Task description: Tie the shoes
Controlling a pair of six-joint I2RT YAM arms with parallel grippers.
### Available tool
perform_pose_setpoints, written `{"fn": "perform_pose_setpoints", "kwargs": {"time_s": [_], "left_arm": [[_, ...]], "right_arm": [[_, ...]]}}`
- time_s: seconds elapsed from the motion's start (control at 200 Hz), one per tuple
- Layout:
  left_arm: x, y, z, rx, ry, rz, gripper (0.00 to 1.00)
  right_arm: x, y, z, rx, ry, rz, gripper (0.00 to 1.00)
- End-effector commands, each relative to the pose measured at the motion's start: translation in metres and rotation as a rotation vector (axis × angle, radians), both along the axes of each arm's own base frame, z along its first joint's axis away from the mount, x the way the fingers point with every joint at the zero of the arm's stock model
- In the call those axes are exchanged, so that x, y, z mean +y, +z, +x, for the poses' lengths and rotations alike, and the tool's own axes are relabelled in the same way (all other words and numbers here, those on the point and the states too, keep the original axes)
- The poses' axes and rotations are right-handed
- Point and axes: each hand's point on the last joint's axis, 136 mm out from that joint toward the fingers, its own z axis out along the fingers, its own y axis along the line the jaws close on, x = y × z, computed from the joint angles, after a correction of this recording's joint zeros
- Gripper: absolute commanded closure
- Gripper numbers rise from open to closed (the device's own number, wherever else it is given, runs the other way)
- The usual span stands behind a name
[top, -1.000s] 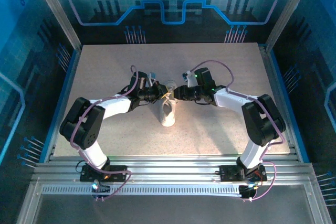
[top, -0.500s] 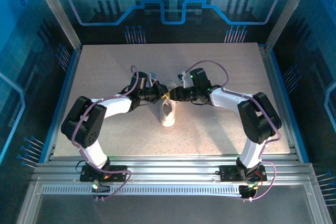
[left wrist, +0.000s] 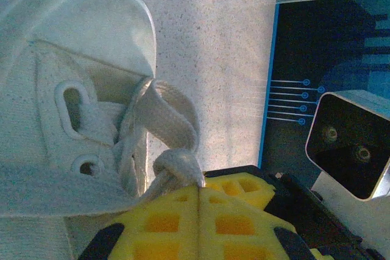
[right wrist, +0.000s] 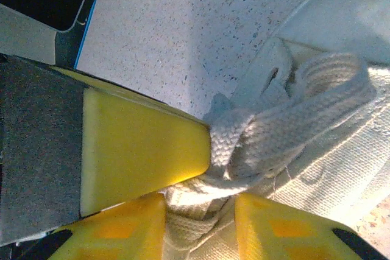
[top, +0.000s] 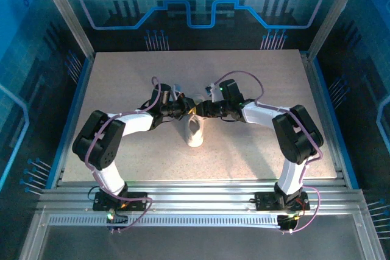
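Two grippers meet over the far half of a small white canvas low-top sneaker [top: 195,132], which lies near the middle of the speckled beige tabletop [top: 262,77]. The left gripper [top: 187,111] is clamped tight on the thin white woven laces [left wrist: 177,168]. The right gripper [top: 200,112] has its yellow fingers [right wrist: 280,226] partly apart, with bunched lace between them.
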Motion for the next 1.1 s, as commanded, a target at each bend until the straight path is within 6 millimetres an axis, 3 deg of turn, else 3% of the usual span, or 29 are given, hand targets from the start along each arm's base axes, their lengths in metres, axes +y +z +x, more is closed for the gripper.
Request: {"fn": "perform_pose_setpoints", "kwargs": {"time_s": [0.0,0.355,0.425,0.5,0.73,1.096], "left_arm": [[0.001,-0.010,-0.006,0.027,-0.009,-0.014,1.00],[0.003,-0.019,-0.007,0.059,-0.007,-0.020,1.00],[0.003,-0.020,-0.007,0.062,-0.006,-0.023,1.00],[0.003,-0.020,-0.006,0.057,-0.006,-0.021,1.00],[0.005,-0.019,-0.006,0.043,-0.010,-0.008,1.00],[0.007,-0.013,-0.008,0.010,-0.034,0.045,1.00]], "right_arm": [[0.012,0.016,0.004,-0.042,0.010,0.065,0.65],[0.012,0.011,0.009,-0.034,-0.020,0.111,0.64],[0.011,0.008,0.012,-0.028,-0.036,0.109,0.76],[0.006,0.008,0.013,-0.040,-0.048,0.105,1.00],[-0.019,0.022,0.011,-0.125,-0.073,0.055,1.00],[-0.039,0.018,0.009,-0.117,-0.105,0.037,1.00]]}}
